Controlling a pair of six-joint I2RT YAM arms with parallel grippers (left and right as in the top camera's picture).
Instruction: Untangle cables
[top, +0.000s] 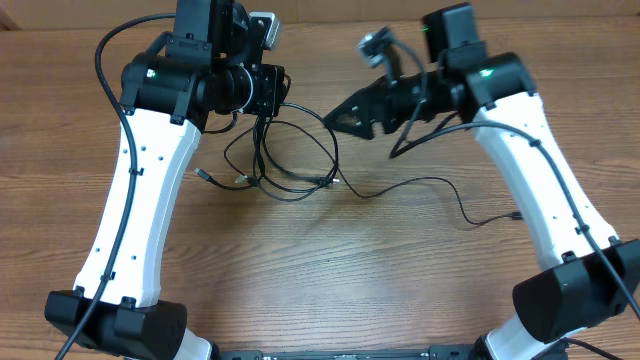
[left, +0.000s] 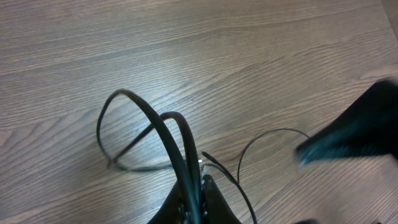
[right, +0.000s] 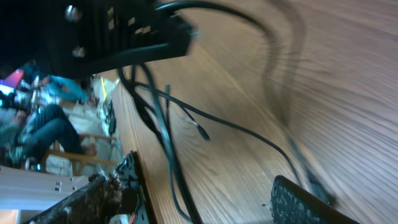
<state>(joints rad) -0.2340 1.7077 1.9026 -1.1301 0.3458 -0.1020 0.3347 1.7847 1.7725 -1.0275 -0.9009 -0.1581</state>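
Left gripper (left: 193, 200) pinches cables (left: 188, 177); right gripper (top: 338, 118) hovers just right of cables, jaws seemingly apart, empty.

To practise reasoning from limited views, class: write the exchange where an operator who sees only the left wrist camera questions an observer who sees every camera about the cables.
Operator: My left fingers pinch cables. Where do they run?
Observer: Overhead, one long cable trails from the tangle across the table toward the right arm.
Operator: What's blurred at my right?
Observer: The right fingers, standing apart beside the tangle.
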